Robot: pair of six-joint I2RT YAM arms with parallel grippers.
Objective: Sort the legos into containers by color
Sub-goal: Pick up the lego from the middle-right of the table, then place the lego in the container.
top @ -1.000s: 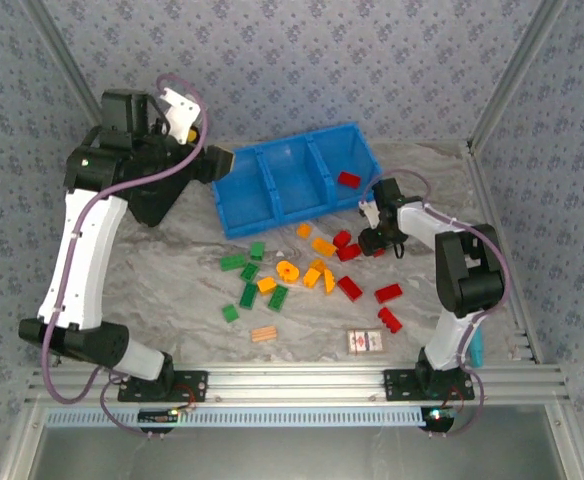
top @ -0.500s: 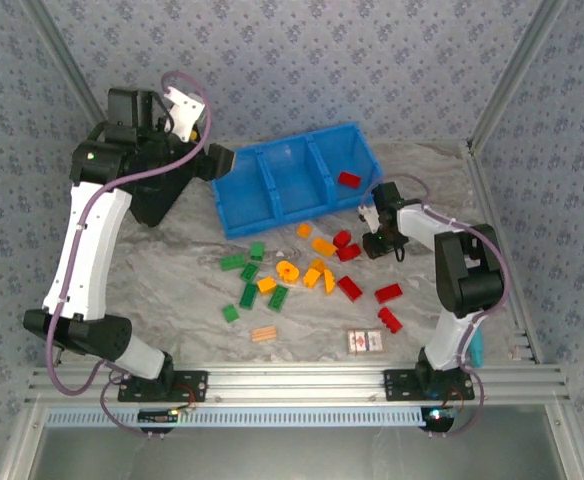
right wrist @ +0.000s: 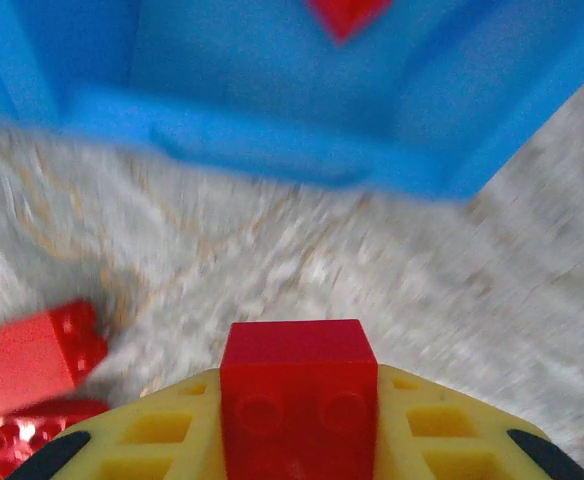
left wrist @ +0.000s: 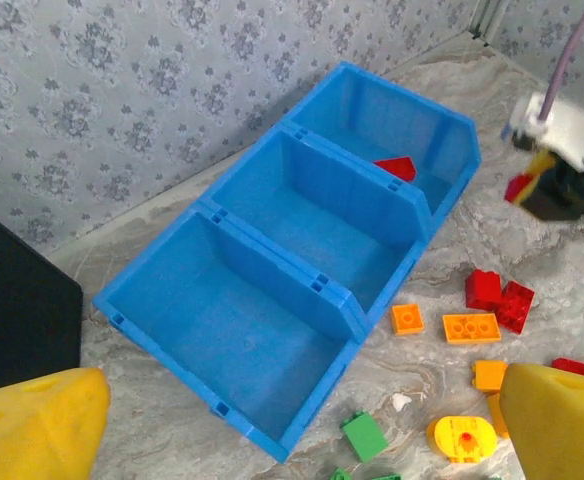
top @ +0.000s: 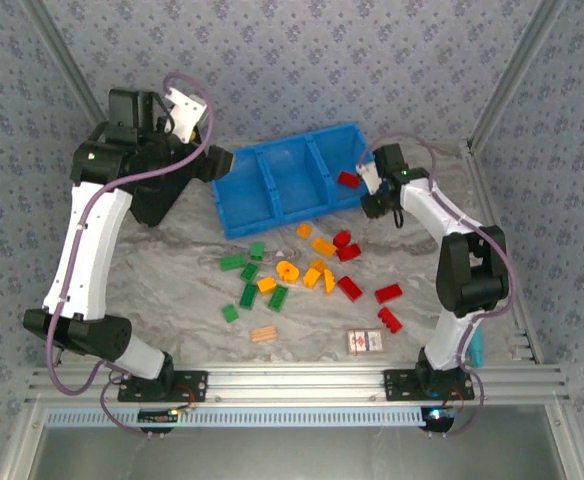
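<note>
barely begun: one red brick (top: 348, 179) lies in the right bin of the blue tray (top: 242, 200); right claw (top: 371, 190) pinches a second red brick (right wrist: 298, 380) at the tray's 3 o'clock; left claw (left wrist: 292, 430) spread; other legos (top: 287, 270) wait at 6 o'clock.

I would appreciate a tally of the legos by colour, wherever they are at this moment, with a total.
Red legos: 7, counting the red lego in the right gripper and 1 in the blue tray
Green legos: 6
Orange-yellow legos: about 7; the tight cluster is hard to split
Total: about 20
</note>
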